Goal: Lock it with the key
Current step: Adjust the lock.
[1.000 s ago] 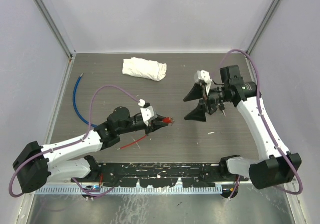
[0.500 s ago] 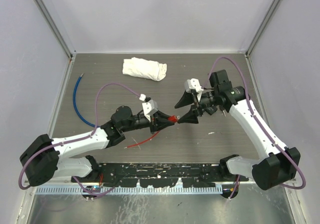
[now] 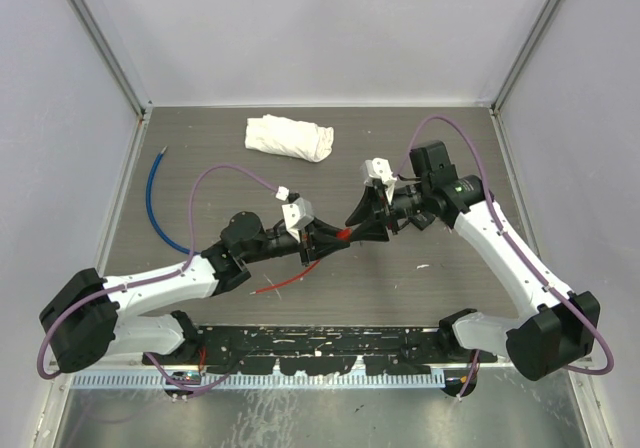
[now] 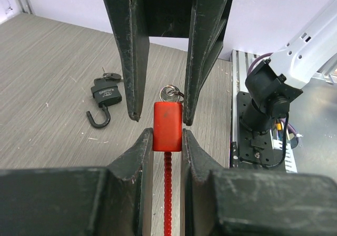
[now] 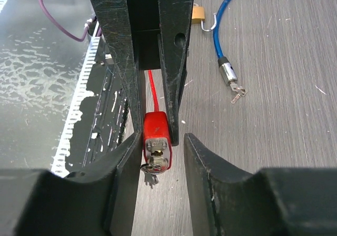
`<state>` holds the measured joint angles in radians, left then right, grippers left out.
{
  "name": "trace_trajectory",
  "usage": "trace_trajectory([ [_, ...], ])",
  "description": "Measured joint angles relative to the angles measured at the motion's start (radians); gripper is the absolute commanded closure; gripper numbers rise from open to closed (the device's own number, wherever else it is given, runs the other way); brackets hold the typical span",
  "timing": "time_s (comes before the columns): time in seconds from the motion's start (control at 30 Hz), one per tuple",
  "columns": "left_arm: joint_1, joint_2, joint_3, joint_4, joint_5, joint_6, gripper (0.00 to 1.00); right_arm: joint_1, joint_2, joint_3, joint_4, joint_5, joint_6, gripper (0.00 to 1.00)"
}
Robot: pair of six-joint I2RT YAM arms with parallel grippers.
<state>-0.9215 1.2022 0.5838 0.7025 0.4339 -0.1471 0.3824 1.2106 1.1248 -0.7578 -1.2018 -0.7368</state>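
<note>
Right claw closes in on the key

At the centre of the top view the left claw (image 4: 167,138) clenches the red lock (image 4: 167,125) above the table (image 3: 200,138); the right claw (image 5: 164,141), come in from the upper right, narrows around its key (image 5: 154,165), not yet gripping; turning seems next.

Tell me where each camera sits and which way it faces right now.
Top external: high behind the near edge, looking down on the table; left gripper and right gripper meet mid-frame.
Left wrist: looks along its own fingers, clamped on the red lock, toward the right arm's base.
Right wrist: faces the opposite way, own fingers flanking the lock's key.
Shared: both wrist views show the lock.
</note>
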Motion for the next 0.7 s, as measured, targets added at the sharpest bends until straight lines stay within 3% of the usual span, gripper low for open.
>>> trace_trajectory([
  [0.1, 0.0, 0.0, 0.0, 0.004, 0.0, 0.0, 1.0, 0.002, 0.0, -0.003, 0.002, 0.0, 0.006, 0.62],
  [0.3, 0.001, 0.0, 0.0, 0.003, -0.003, -0.003, 0.99, 0.007, 0.0, -0.007, 0.002, -0.001, 0.002, 0.91],
  [0.37, 0.001, 0.0, 0.0, 0.003, -0.004, -0.003, 0.89, 0.008, 0.0, -0.007, 0.001, -0.003, -0.002, 0.97],
  [0.53, 0.001, 0.0, 0.0, 0.004, -0.011, -0.014, 0.67, 0.008, 0.0, -0.006, -0.008, -0.004, -0.018, 0.99],
  [0.7, 0.001, 0.0, -0.005, 0.019, -0.022, -0.027, 0.65, 0.008, 0.0, -0.001, -0.03, 0.001, -0.035, 0.99],
])
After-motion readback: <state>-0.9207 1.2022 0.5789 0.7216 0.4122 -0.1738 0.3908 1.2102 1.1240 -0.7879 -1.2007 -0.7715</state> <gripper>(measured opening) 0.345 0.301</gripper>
